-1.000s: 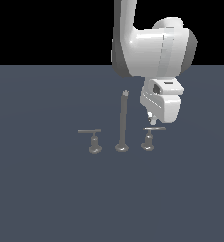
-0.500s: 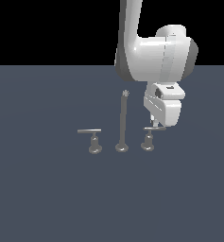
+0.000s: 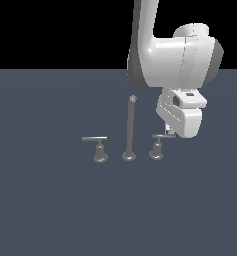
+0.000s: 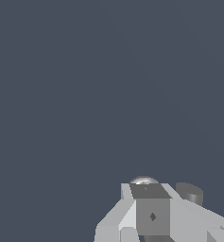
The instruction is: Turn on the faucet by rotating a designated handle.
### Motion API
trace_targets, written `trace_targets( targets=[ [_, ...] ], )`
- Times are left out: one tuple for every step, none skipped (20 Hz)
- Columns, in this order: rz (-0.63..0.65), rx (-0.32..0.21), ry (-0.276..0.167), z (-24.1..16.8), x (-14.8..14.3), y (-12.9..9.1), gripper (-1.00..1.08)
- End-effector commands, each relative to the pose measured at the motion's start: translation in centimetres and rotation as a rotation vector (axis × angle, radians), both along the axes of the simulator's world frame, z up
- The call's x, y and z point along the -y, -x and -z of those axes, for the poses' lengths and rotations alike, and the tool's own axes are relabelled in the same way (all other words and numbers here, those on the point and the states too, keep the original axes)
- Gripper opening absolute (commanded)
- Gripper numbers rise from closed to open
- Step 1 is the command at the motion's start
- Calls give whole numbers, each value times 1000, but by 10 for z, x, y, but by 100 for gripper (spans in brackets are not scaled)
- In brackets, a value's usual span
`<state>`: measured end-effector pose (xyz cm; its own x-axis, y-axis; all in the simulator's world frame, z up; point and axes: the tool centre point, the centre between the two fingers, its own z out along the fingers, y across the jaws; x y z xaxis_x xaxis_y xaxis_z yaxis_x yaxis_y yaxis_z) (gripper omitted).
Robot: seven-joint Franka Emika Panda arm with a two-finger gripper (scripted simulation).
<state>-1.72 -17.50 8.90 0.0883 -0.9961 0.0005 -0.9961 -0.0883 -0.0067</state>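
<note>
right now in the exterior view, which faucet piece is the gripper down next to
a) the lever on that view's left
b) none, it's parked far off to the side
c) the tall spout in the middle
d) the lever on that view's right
d: the gripper sits low at the handle on the exterior view's right, while the spout and the other lever stand apart from it.

Faucet (image 3: 128, 131) is a dull grey three-piece set standing upright in a row: tall skinny spout in the middle, low lever either side. The handle (image 3: 157, 145) is the short-bar one on the exterior view's right, bar level, outer end hidden.
</note>
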Motion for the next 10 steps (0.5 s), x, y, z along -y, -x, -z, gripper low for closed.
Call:
trace_targets(
  targets=[
    [10,-7,0,0,9,10,-100],
    [-1,2,0,0,1,1,-100],
    [-1,1,0,0,1,5,-100],
    [0,1,0,0,1,8,-100],
    [1,0,0,0,1,12,-100],
    [2,-1,0,0,1,16,-100],
    [3,-1,0,0,1,19,-100],
    [4,-2,0,0,2,23,-100],
    [4,-3,0,0,2,27,-100],
    [5,-3,0,0,2,30,-100]
  ],
)
